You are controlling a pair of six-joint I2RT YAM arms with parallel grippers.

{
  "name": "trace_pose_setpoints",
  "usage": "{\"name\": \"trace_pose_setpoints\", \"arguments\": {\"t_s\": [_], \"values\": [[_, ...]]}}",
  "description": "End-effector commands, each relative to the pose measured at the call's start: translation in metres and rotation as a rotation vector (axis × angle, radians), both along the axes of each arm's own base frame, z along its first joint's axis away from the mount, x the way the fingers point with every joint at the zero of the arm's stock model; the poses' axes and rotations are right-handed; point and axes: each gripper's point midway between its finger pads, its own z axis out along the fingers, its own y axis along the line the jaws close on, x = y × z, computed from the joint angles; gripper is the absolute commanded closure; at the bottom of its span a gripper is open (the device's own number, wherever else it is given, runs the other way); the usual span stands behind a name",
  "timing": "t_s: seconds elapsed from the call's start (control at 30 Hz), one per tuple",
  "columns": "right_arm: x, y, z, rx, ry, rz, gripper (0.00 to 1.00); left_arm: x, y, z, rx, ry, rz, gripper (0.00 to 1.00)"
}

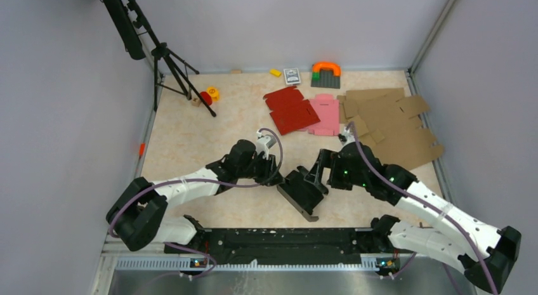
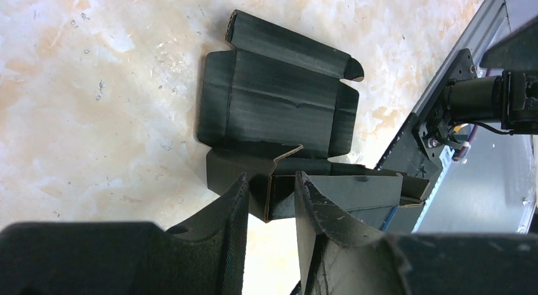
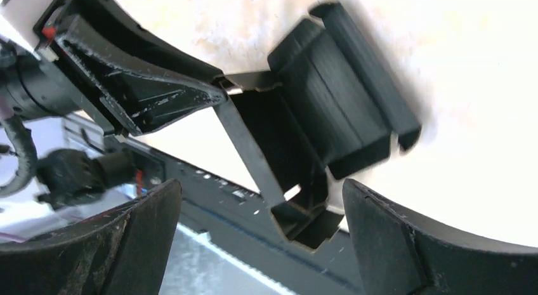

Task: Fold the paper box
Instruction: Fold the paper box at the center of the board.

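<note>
Near the table's [image 1: 190, 143] far edge lie a red cardboard blank [image 1: 290, 109] and a pink cardboard blank [image 1: 325, 113], touching. Brown cardboard sheets [image 1: 390, 124] lie along the right edge. A tripod [image 1: 168, 63] stands in the far-left corner, and a card deck [image 1: 292, 75] lies at the far edge.

Overhead view: I see even, soft light, only faint shadows. Right wrist: table [image 3: 482, 85] beyond the right fingers [image 3: 406, 244] blown out to white; those fingers sharp, the box blurred. Left wrist: good exposure, paper box [image 2: 273, 98] ahead of the left fingers [image 2: 216, 225] sharp, its black surfaces show little detail.
</note>
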Motion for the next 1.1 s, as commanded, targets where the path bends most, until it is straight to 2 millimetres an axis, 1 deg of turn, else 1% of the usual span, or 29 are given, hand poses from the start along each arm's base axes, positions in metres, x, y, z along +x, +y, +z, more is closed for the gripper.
{"name": "trace_pose_setpoints", "arguments": {"t_s": [0.0,0.07,0.13,0.2,0.27,0.43,0.7,0.83,0.93,1.03,1.07], "values": [[-0.026,-0.024,-0.014,0.085,0.313,-0.344,0.04,0.0,0.0,-0.002,0.024,-0.008,-0.005,0.68],[-0.039,-0.018,-0.013,0.183,0.41,-0.383,0.04,0.001,0.0,0.0,0.022,-0.013,-0.004,0.68],[-0.046,-0.004,-0.012,0.312,0.497,-0.405,0.04,0.0,0.0,0.0,0.025,-0.013,-0.005,0.68],[-0.053,0.007,-0.018,0.418,0.601,-0.444,0.04,0.001,0.0,0.001,0.025,-0.015,-0.004,0.68],[-0.06,0.015,-0.024,0.474,0.677,-0.467,0.03,0.0,0.0,0.001,0.027,-0.014,-0.007,0.68],[-0.071,0.029,-0.034,0.511,0.789,-0.481,0.03,0.0,-0.001,0.001,0.03,-0.015,-0.007,0.68],[-0.085,0.034,-0.04,0.495,0.876,-0.486,0.02,0.0,-0.002,0.0,0.029,-0.015,-0.01,0.69],[-0.088,0.041,-0.044,0.542,0.905,-0.509,0.02,0.0,-0.004,0.0,0.027,-0.014,-0.013,0.69],[-0.087,0.045,-0.052,0.565,0.93,-0.542,0.02,-0.001,-0.004,0.0,0.028,-0.014,-0.016,0.69],[-0.081,0.044,-0.06,0.591,0.933,-0.591,0.02,-0.001,-0.005,0.001,0.027,-0.017,-0.019,0.69],[-0.077,0.043,-0.06,0.61,0.922,-0.61,0.03,-0.002,-0.005,0.001,0.027,-0.017,-0.021,0.69]]}}
